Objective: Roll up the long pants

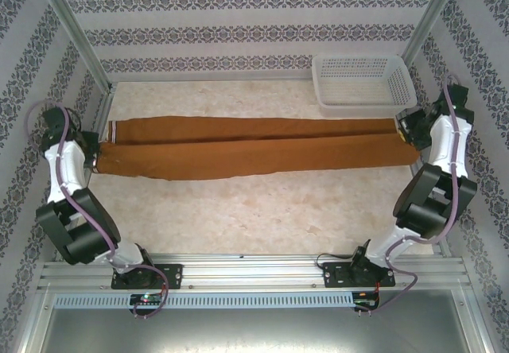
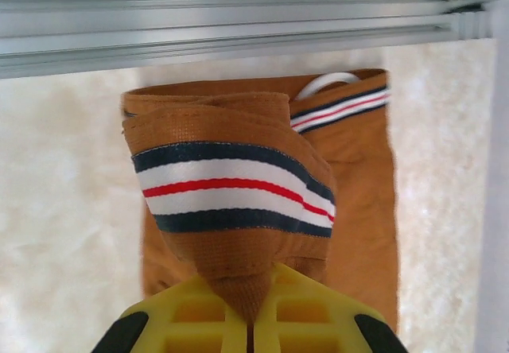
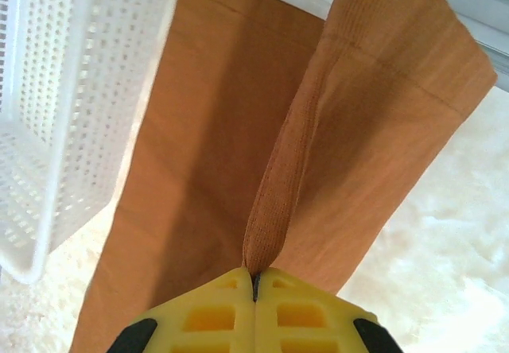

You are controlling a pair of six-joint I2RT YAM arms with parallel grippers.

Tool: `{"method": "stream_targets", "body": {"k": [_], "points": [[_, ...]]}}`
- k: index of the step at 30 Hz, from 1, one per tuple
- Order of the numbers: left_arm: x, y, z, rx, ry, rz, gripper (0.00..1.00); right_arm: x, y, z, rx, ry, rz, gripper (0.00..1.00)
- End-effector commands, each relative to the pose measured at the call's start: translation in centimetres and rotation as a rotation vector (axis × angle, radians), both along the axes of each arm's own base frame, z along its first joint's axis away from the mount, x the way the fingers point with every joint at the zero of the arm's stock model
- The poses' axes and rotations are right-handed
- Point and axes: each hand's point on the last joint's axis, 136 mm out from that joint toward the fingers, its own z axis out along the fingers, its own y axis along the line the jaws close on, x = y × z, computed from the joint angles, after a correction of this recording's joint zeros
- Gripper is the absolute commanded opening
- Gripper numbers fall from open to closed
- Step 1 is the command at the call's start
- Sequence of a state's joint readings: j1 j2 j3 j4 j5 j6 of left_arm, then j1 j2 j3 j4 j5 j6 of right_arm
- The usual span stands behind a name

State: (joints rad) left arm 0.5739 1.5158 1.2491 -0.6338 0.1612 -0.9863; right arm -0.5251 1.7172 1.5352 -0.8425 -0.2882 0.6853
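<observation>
A pale, marbled table [image 1: 262,210] sits inside an aluminium frame, with patterned wallpaper on the walls. The left gripper [image 2: 250,325] has its yellow jaws pressed together on a bunched fold of the long pants [image 1: 254,148]. The cloth rises out of the pinch into the waistband [image 2: 231,186], striped navy, white and red, which is lifted clear of the table. The right gripper [image 3: 255,283] is closed too, its jaws nipping a thin ridge of rust-brown cloth near the leg ends, and that ridge stands up from the flat cloth around it. Between the two grips the pants stretch straight across the table from left to right, both legs side by side. The white mesh basket [image 1: 362,83] stands in the far right corner, just beside the leg ends.
</observation>
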Motion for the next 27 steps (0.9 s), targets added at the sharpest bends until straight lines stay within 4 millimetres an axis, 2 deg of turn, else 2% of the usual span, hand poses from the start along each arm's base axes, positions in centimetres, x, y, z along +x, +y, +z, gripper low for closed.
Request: {"method": "stream_targets", "body": {"k": [1, 5, 14, 15, 16, 17, 18, 19, 20, 23, 26, 27], "points": [[3.8, 4.5, 3.5, 0.162, -0.108, 0.036, 0.0, 2.3, -5.2, 1.0, -0.186, -0.015, -0.095, 0.0], [6.8, 5.0, 2.3, 0.145, -0.092, 0.015, 0.0, 4.7, -5.3, -0.3, -0.202, 0.024, -0.063, 0.0], [12.6, 6.0, -2.4, 0.127, -0.019, -0.024, 0.0, 9.7, -5.8, -3.8, -0.26, 0.098, 0.009, 0.0], [13.2, 6.2, -2.7, 0.132, -0.013, -0.029, 0.07, 10.3, -5.7, -4.0, -0.271, 0.098, 0.022, 0.0], [13.8, 6.2, -2.8, 0.139, -0.016, -0.036, 0.25, 10.9, -5.7, -4.2, -0.279, 0.096, 0.033, 0.01], [14.6, 6.3, -2.9, 0.151, -0.025, -0.046, 0.91, 11.5, -5.7, -4.2, -0.291, 0.088, 0.045, 0.22], [15.0, 6.3, -2.9, 0.159, -0.024, -0.048, 1.0, 12.1, -5.6, -4.0, -0.311, 0.071, 0.061, 0.55], [15.3, 6.2, -2.8, 0.162, -0.015, -0.051, 1.0, 12.5, -5.6, -3.7, -0.329, 0.063, 0.066, 0.8], [15.8, 6.1, -2.5, 0.167, -0.016, -0.069, 1.0, 12.7, -5.5, -3.2, -0.352, 0.056, 0.072, 0.95], [16.3, 5.2, -1.1, 0.161, -0.054, -0.107, 1.0, 12.8, -5.1, -0.6, -0.406, 0.025, 0.082, 0.98], [15.0, 4.4, 0.4, 0.163, -0.076, -0.102, 0.99, 11.8, -4.3, 2.4, -0.449, -0.011, 0.102, 0.95], [14.5, 3.9, 1.0, 0.165, -0.087, -0.108, 0.75, 11.2, -3.5, 3.3, -0.455, -0.029, 0.122, 0.87]]}}
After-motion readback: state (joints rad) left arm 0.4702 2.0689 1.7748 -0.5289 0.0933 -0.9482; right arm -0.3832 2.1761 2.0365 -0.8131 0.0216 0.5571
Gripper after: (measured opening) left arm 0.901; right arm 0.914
